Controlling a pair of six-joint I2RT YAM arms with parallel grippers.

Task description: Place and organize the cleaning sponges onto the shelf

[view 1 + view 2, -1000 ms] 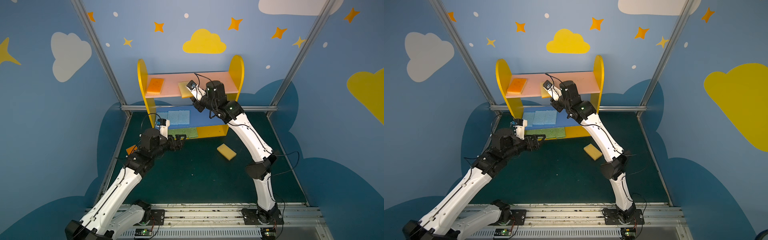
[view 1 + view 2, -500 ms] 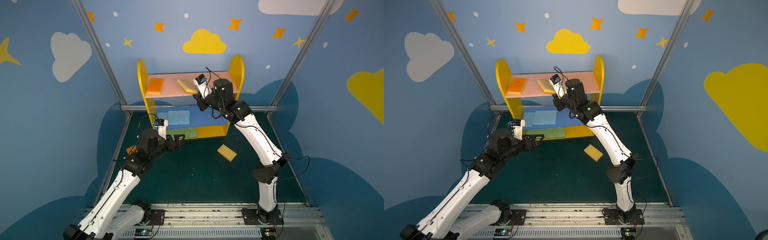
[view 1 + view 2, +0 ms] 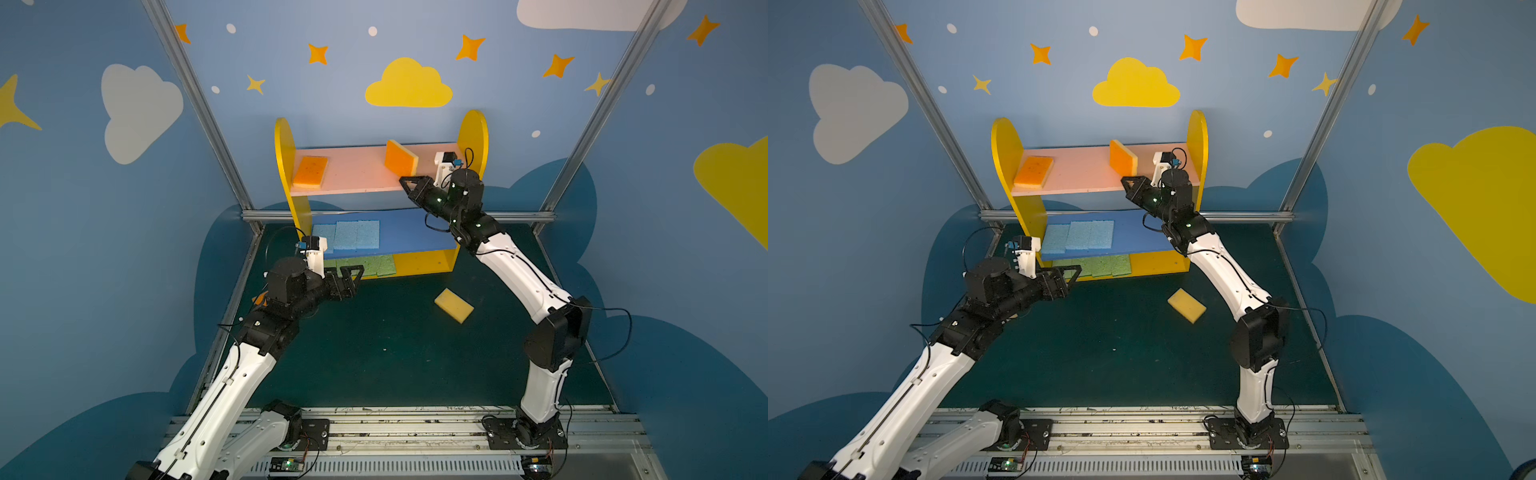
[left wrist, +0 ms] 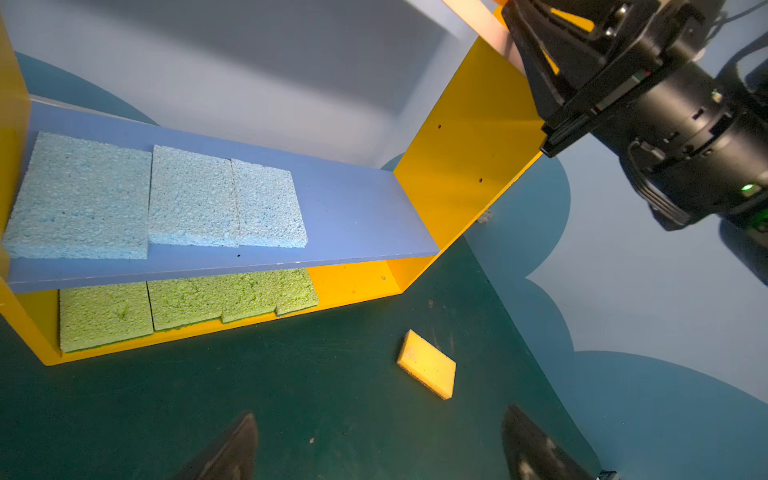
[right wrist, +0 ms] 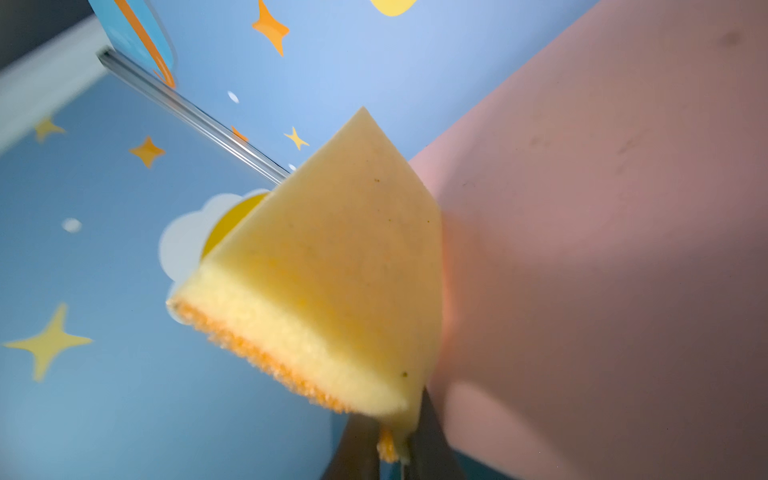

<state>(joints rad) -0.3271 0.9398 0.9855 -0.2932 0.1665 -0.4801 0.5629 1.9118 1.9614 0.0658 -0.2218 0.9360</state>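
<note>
Three blue sponges, four green sponges, perhaps four orange sponges.

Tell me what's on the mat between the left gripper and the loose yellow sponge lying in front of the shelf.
Nothing: the left wrist view shows only bare green mat between the open left gripper and the yellow sponge.

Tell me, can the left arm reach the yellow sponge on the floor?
Probably yes. The left gripper is open, and only bare mat lies between it and the yellow sponge.
</note>
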